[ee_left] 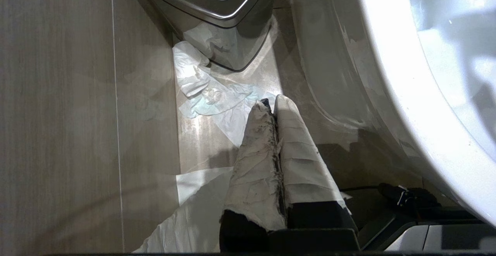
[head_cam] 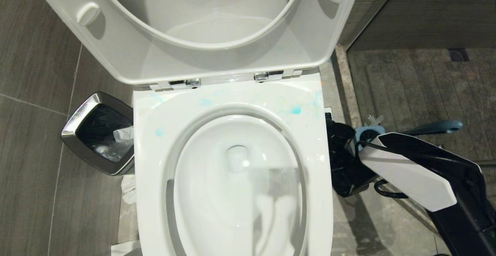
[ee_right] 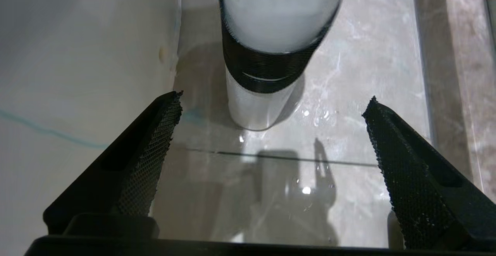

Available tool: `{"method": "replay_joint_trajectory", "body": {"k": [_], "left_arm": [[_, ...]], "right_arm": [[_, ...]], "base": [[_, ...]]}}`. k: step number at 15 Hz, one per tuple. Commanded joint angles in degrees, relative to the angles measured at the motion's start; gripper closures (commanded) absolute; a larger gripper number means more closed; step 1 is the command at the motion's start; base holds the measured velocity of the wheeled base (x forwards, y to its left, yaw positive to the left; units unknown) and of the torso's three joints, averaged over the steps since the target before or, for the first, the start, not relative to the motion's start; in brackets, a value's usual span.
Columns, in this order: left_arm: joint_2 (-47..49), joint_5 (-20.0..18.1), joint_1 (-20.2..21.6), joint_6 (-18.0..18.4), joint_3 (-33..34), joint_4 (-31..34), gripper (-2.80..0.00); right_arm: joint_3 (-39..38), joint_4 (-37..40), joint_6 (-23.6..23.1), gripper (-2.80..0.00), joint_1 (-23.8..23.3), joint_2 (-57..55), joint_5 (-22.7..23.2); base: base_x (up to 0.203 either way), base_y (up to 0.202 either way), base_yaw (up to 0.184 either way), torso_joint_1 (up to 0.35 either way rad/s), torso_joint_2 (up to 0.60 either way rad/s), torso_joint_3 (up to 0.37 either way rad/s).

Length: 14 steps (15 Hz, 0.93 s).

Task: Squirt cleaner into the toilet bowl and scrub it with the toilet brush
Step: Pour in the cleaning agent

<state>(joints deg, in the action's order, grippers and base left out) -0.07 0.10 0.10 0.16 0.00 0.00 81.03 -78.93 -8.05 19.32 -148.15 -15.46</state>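
White toilet bowl point(head_cam: 232, 170) with its lid up and blue smears along the back rim; my right pincer point(ee_right: 271, 147) hangs wide and empty low beside it.

From the right wrist view I take the white cylinder with a dark ribbed band standing on the wet floor point(ee_right: 348, 93) to be the cleaner point(ee_right: 267, 66), though I cannot see its cap. The toilet brush point(head_cam: 434, 128) lies just past my right arm point(head_cam: 407, 174), its blue handle showing. My left pincer point(ee_left: 273, 106) is closed on nothing, its 2 wrapped fingers pressed together near crumpled paper point(ee_left: 201, 89) and the bin point(head_cam: 100, 132). My guess is the cleaner is next: I would keep the right pincer wide, square it across the cylinder, then close firmly before lifting toward the bowl.
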Motion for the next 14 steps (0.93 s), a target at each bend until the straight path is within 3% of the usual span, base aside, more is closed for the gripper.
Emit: {"method": "replay_joint_trajectory", "body": {"k": [1,9,14], "left_arm": [[0.1,0.0,0.1,0.0,0.0,0.0,0.0],[0.1,0.0,0.0,0.0,0.0,0.0,0.0],[0.1,0.1,0.0,0.0,0.0,0.0,0.0]], "right_arm": [[3.9,-0.3,-0.6,-2.8,0.0,-2.9,-0.1],[18.2,-0.3,-7.8,-2.8,-1.4,-8.2,0.1],[22.3,0.4,-8.5,-2.8,-1.4,-11.1,1.6]], "base": [[0.0,0.0,0.0,0.0,0.0,0.0],[0.0,0.0,0.0,0.0,0.0,0.0],[0.0,0.0,0.0,0.0,0.0,0.0]]}}
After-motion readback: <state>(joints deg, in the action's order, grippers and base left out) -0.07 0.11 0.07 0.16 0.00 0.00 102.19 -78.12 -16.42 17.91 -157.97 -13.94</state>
